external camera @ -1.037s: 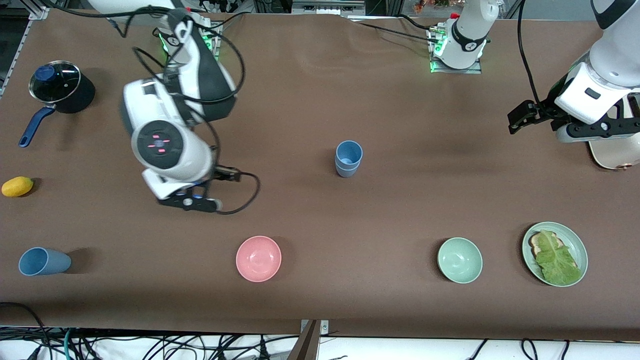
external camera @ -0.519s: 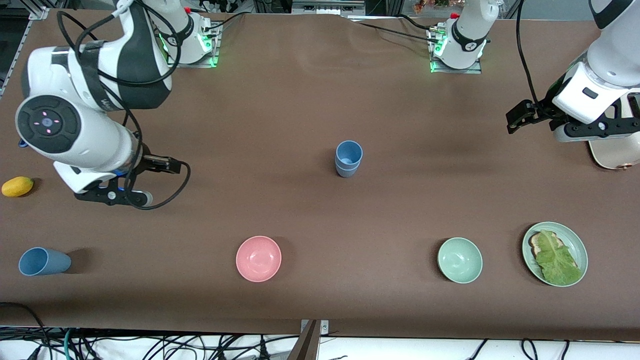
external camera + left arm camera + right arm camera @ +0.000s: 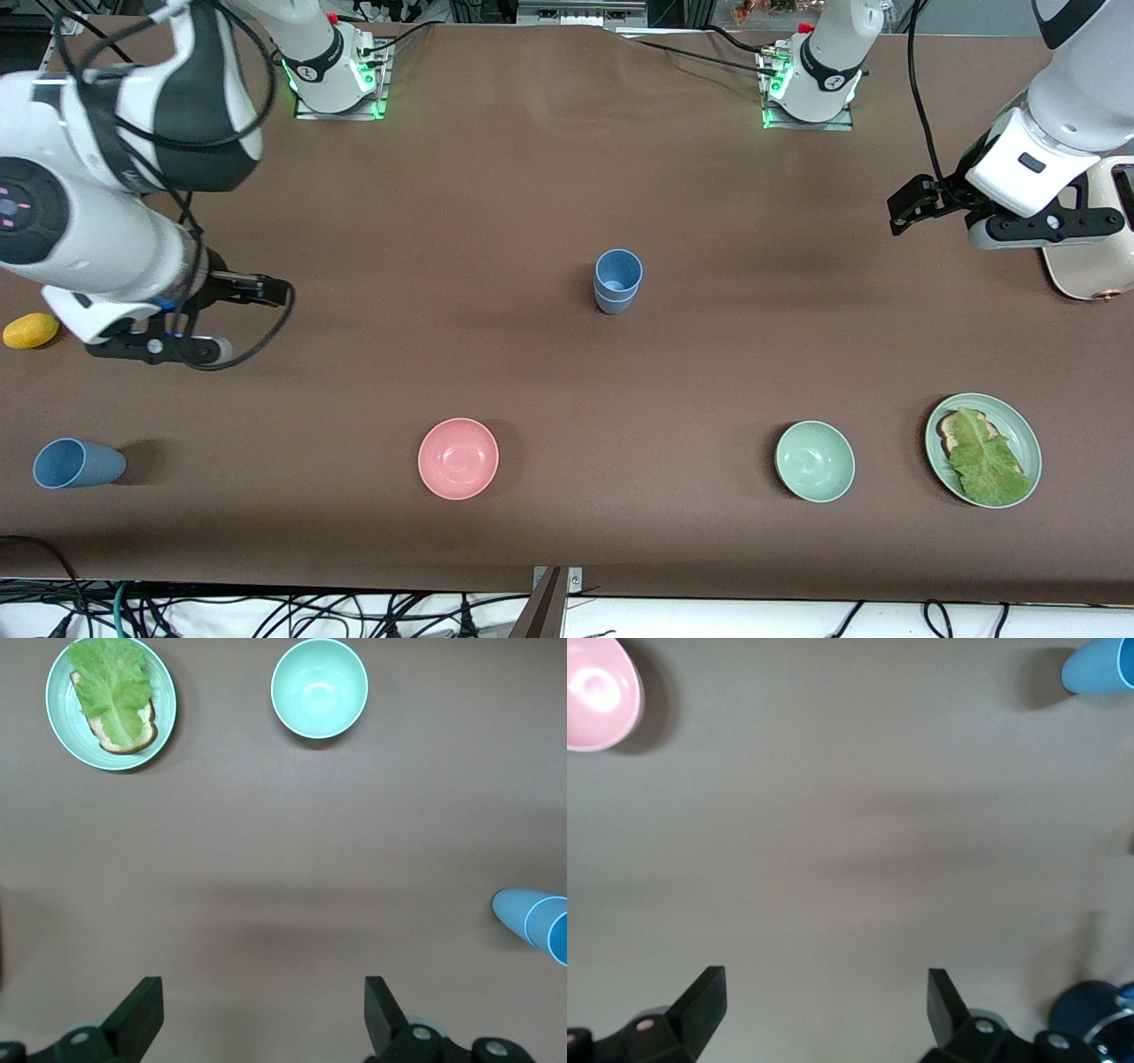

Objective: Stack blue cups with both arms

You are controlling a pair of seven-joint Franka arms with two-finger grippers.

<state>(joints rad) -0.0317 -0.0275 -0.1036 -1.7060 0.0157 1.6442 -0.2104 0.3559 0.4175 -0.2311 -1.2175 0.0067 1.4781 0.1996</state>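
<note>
Two blue cups (image 3: 617,281) stand stacked, one in the other, at the middle of the table; they also show in the left wrist view (image 3: 536,920). A third blue cup (image 3: 76,463) sits alone at the right arm's end, near the front camera, and also shows in the right wrist view (image 3: 1099,668). My right gripper (image 3: 156,346) hangs open and empty over bare table (image 3: 824,1001), between that lone cup and the stack. My left gripper (image 3: 1038,229) is open and empty (image 3: 261,1010), over the left arm's end.
A pink bowl (image 3: 458,458), a green bowl (image 3: 814,461) and a green plate (image 3: 1021,428) with bread and lettuce line the near side. A yellow lemon (image 3: 31,330) lies beside the right hand. A black pot (image 3: 1097,1020) shows under the right wrist. A beige object (image 3: 1085,270) lies beneath the left arm.
My right arm has swung away from the stacked cups toward its own end of the table, over the pot and beside the lemon. My left gripper has drifted slightly. The cups have not moved.
</note>
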